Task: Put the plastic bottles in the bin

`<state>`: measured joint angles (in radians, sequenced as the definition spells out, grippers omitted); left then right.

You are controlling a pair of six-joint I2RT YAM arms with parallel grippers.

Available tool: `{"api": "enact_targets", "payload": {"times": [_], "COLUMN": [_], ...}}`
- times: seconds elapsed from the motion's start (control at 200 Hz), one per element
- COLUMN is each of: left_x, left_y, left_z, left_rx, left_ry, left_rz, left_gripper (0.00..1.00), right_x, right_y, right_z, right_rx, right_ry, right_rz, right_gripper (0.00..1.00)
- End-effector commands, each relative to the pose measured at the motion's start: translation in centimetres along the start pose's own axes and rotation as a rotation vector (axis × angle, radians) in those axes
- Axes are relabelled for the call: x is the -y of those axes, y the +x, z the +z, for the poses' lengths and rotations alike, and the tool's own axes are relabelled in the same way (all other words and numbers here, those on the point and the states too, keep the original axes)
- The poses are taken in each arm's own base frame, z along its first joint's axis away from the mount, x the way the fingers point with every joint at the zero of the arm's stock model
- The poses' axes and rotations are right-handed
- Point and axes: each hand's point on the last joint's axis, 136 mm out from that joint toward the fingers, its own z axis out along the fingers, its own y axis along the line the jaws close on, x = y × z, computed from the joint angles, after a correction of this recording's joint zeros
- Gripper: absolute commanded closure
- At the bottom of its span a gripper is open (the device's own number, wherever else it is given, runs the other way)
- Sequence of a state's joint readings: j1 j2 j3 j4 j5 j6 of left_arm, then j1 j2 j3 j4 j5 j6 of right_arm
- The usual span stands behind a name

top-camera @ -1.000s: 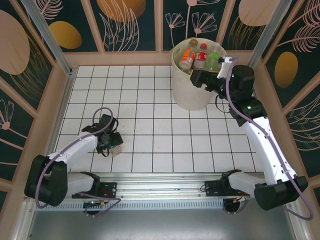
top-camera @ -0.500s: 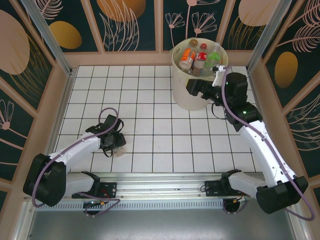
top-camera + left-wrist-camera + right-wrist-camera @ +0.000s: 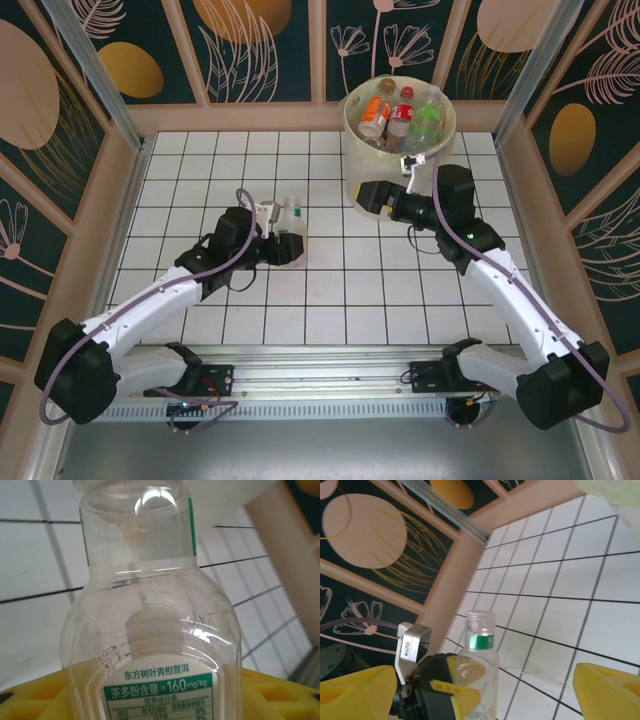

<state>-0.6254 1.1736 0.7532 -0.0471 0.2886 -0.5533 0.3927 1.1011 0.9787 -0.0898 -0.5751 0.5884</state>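
A clear plastic bottle (image 3: pixel 293 228) with a green neck band and a green-and-white label (image 3: pixel 157 692) stands upright in my left gripper (image 3: pixel 284 246), which is shut on its lower body above the middle tiles. Yellow pads (image 3: pixel 35 695) flank it on both sides. In the right wrist view the same bottle (image 3: pixel 479 660) stands ahead between my right gripper's (image 3: pixel 482 692) wide-apart yellow fingertips (image 3: pixel 607 690), untouched by them. My right gripper (image 3: pixel 372 197) is open in front of the bin (image 3: pixel 372 165), pointing left at the bottle. Several plastic bottles (image 3: pixel 402 115) lie inside the bin.
A peach-coloured wall frame (image 3: pixel 320 115) rings the white tiled floor (image 3: pixel 200 170). The bin stands at the far right against it. The left arm (image 3: pixel 160 295) stretches across the near-left tiles, and the right arm (image 3: pixel 510 290) runs along the right side.
My left gripper closed on the bottle at the near left, lifted it and carried it right towards the centre. My right gripper dropped from the bin's rim and swung left towards it.
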Motion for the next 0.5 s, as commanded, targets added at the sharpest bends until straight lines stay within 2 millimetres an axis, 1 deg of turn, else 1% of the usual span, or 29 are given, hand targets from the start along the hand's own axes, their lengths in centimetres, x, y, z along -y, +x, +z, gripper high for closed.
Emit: {"api": "enact_targets", "payload": {"times": [0.0,0.09,0.285,0.395,0.48,0.495], "left_x": [4.8,5.9,8.2,8.9,9.0,9.0], "left_y": [-1.4,-1.4,-2.5,-2.6,-2.4,-2.4], "left_z": [0.0,0.3,-0.1,0.0,0.2,0.2], "left_rx": [0.024,0.019,0.057,0.05,0.043,0.043], "left_ry": [0.202,0.244,0.327,0.349,0.352,0.355], "left_rz": [0.155,0.186,0.224,0.23,0.228,0.229], "left_gripper": [0.39,0.39,0.4,0.4,0.41,0.41], "right_x": [-2.2,-2.3,-2.9,-2.9,-2.8,-3.3], "right_y": [0.2,0.8,2.2,2.6,2.3,2.8], "right_z": [1.2,2.5,5.1,6.4,7.0,7.3], "right_rx": [-0.037,-0.075,-0.136,-0.15,-0.153,-0.167], "right_ry": [-0.123,-0.123,-0.133,-0.131,-0.13,-0.14], "right_rz": [-0.017,-0.024,-0.041,-0.039,-0.035,-0.039], "right_gripper": [0.08,0.08,0.08,0.09,0.12,0.12]}}
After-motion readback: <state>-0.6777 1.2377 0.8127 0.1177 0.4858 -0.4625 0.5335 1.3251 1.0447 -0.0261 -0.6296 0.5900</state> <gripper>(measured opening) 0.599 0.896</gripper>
